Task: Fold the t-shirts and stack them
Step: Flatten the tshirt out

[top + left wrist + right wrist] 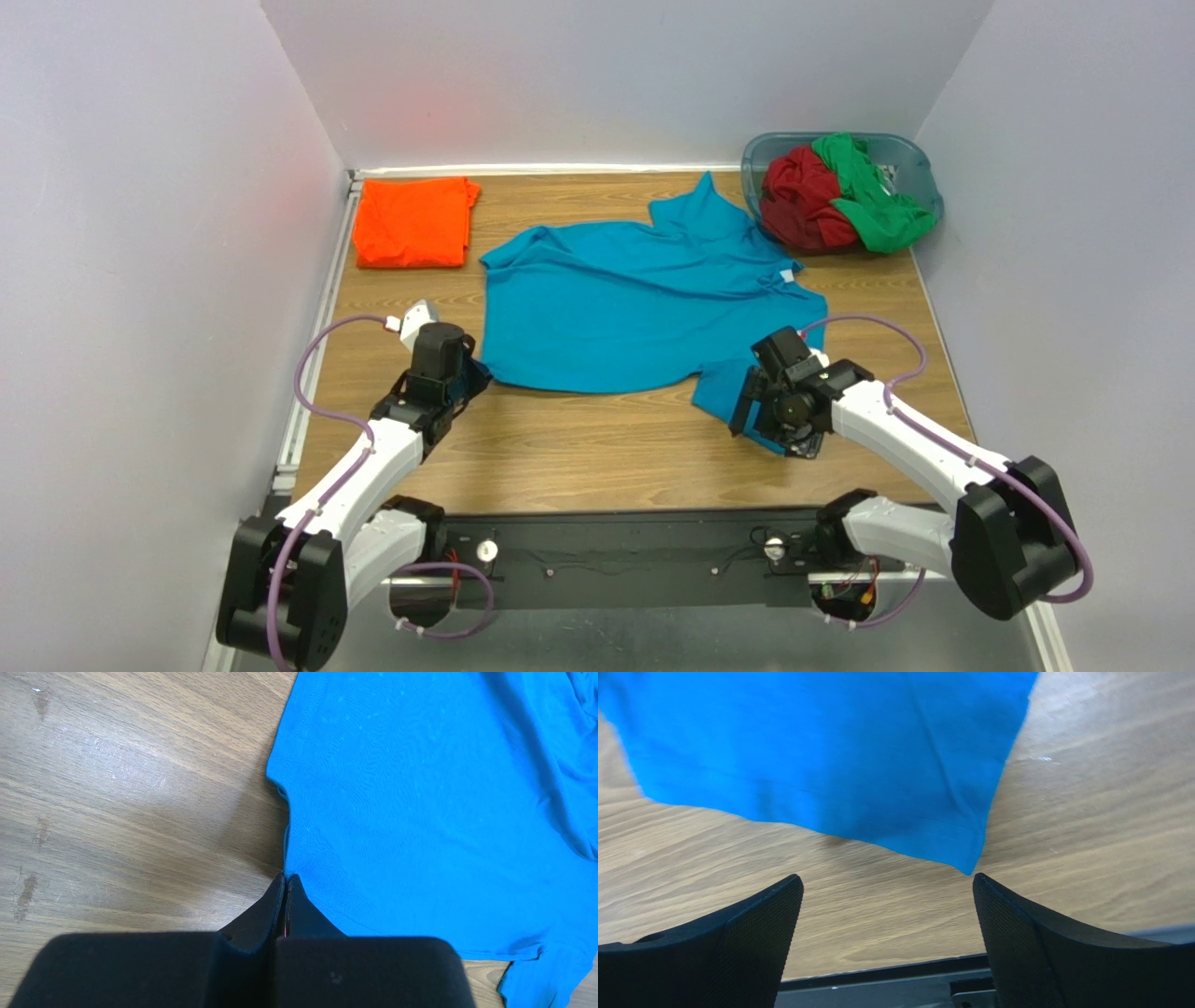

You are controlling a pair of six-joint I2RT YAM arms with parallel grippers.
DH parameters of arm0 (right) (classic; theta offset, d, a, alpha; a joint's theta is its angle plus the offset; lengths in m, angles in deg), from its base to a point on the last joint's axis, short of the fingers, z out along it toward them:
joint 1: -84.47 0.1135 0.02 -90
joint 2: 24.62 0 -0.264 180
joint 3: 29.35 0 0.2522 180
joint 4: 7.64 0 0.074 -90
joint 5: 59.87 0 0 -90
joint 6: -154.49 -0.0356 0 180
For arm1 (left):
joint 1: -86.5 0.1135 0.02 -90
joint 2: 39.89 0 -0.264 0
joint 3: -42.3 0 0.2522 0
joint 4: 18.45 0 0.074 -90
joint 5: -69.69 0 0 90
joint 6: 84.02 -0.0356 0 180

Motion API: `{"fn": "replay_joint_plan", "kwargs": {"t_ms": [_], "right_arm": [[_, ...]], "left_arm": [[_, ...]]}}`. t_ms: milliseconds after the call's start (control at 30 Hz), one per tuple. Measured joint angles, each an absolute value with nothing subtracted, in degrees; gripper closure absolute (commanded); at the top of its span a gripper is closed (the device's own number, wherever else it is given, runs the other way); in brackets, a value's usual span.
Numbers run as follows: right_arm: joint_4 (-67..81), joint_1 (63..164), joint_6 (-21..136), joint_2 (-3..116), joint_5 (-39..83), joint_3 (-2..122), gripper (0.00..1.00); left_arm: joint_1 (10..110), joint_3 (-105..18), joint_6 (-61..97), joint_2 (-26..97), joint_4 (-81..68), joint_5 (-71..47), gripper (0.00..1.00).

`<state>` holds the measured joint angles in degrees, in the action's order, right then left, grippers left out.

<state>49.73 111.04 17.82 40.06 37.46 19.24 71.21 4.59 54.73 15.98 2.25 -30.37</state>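
The teal shirt lay spread across the middle of the table, with a folded orange shirt at the far left corner. The dark red shirt and green shirt sat bunched in the tub at the far right. The left claw was closed on the teal shirt's near-left edge, the hem running into the seam between its fingers. The right claw stood wide open over the near-right sleeve's corner, gripping nothing.
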Motion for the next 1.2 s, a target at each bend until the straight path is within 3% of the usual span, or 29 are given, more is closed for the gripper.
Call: {"fn": "replay_joint_plan", "kwargs": {"t_ms": [33, 167, 600, 800, 1033, 1133, 1200], "right_arm": [[50.06, 111.04, 17.49, 40.54, 37.73, 19.00, 0.12], [50.69, 111.04, 16.18, 42.27, 39.17, 18.94, 0.21], [50.08, 111.04, 14.06, 46.31, 41.49, 18.94, 0.35], [48.40, 111.04, 15.06, 46.92, 41.53, 19.07, 0.58], [46.21, 111.08, 17.18, 47.82, 41.92, 19.68, 0.77], [44.90, 111.13, 18.97, 47.82, 42.05, 19.68, 0.95], [44.03, 111.13, 20.00, 47.60, 42.91, 19.68, 0.99]], "left_arm": [[71.21, 4.59, 54.71, 16.00, 2.25, -30.39, 1.00], [71.21, 4.59, 54.67, 16.59, 2.23, -30.57, 1.00], [71.21, 4.59, 53.92, 17.56, 2.21, -31.11, 1.00], [71.21, 4.59, 53.81, 17.69, 2.21, -31.31, 1.00], [71.21, 4.59, 53.81, 18.34, 2.21, -31.42, 1.00], [71.21, 4.50, 53.81, 18.63, 2.23, -31.42, 1.00], [71.21, 4.18, 53.81, 18.93, 2.25, -31.42, 1.00]]}}
